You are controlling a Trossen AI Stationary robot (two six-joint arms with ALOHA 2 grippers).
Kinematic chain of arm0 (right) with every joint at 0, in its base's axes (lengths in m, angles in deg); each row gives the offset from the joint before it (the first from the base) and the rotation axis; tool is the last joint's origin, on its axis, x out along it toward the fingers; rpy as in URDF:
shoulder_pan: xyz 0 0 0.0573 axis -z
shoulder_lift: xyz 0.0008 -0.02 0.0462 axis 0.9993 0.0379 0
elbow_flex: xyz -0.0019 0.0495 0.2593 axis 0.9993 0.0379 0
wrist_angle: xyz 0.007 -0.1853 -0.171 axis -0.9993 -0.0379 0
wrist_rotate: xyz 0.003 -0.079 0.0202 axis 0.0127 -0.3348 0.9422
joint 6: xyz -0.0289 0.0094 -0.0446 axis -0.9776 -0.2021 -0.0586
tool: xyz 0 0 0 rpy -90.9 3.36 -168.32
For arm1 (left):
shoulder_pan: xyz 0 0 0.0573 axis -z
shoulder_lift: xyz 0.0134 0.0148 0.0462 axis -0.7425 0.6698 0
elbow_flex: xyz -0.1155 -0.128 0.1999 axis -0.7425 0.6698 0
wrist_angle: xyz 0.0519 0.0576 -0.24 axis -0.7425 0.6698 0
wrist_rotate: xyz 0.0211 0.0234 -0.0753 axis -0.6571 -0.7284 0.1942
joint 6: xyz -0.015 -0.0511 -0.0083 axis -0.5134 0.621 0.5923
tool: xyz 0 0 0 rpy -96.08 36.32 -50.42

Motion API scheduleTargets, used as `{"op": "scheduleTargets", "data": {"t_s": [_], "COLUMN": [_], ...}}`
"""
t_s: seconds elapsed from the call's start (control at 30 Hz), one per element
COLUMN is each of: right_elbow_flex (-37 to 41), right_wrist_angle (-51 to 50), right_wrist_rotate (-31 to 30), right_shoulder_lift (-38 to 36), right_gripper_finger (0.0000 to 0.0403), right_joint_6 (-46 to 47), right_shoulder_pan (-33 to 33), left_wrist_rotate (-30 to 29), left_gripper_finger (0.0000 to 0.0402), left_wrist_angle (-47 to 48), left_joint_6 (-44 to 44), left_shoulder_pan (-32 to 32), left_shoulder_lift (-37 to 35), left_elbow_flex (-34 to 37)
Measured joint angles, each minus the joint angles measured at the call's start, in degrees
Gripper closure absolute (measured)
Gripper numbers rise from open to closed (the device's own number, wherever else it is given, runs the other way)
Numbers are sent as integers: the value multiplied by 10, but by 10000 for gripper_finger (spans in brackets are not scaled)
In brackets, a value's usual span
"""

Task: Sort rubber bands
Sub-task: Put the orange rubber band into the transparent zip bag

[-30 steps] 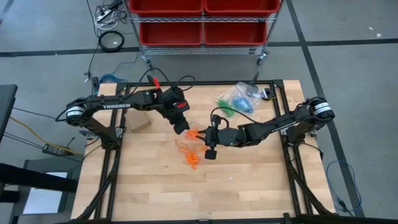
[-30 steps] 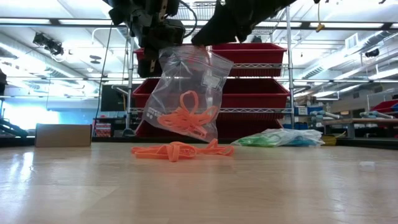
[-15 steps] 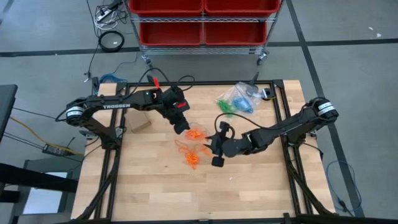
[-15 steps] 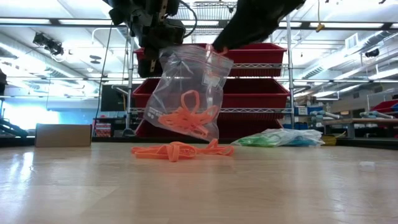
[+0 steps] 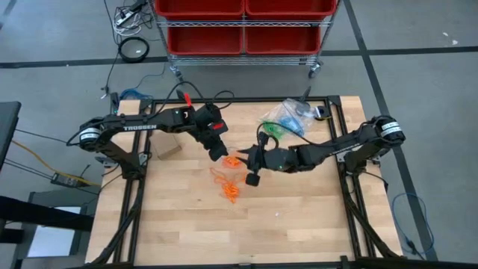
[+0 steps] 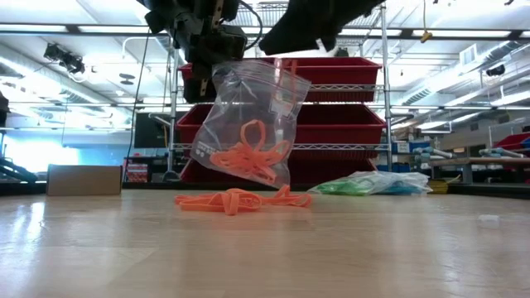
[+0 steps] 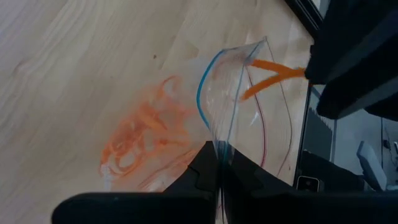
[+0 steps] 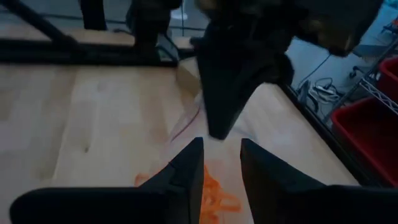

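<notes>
A clear zip bag (image 6: 248, 124) with orange rubber bands (image 6: 247, 156) inside hangs above the table from my left gripper (image 7: 219, 155), which is shut on it. More orange rubber bands (image 5: 228, 187) lie loose on the wood under and near the bag. My right gripper (image 5: 243, 160) is at the bag's open mouth (image 7: 233, 59). An orange rubber band (image 7: 273, 67) runs from it into the bag. In the right wrist view its fingertips (image 8: 222, 152) stand a little apart. My left gripper pinches the bag's top rim (image 7: 215, 135) between its two fingers, slanting down from the table's left. The bag hangs below it, clear of the table, with its mouth held open. My right gripper has one end of an orange band (image 7: 297, 70); its own body hides the place of contact. The band's two strands lead from it into the bag's mouth, and a strand (image 6: 291, 73) hangs straight down.
Other clear bags with green and blue bands (image 5: 284, 119) lie at the table's far right. A small cardboard box (image 5: 166, 147) sits at the left under the left arm. A rack of red bins (image 5: 243, 22) stands beyond the far edge.
My right gripper drew back from the bag toward the table's near right, then came back up to the bag's mouth. An orange band now hangs from it into the mouth. The left gripper and the bag have kept still.
</notes>
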State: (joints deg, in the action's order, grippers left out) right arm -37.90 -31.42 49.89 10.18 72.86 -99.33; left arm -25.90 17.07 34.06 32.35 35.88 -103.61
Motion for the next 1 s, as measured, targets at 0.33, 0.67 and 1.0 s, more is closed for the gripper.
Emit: {"op": "scheduleTargets", "data": {"t_s": [0.33,0.67,1.0], "right_elbow_flex": [0,16,117], "right_wrist_angle": [-18,-168,15], "right_wrist_rotate": [-2,-1,34], "right_shoulder_lift": [-17,-47,118], "right_gripper_finger": [320,319,319], "right_joint_6": [-33,91,166], "right_shoulder_pan": [-8,-94,-107], "left_wrist_rotate": [2,2,1], "left_gripper_finger": [385,385,385], "left_wrist_angle": [2,3,2], "left_joint_6": [-2,-3,-3], "left_shoulder_pan": [0,0,0], "left_shoulder_lift": [0,0,0], "left_elbow_flex": [0,0,0]}}
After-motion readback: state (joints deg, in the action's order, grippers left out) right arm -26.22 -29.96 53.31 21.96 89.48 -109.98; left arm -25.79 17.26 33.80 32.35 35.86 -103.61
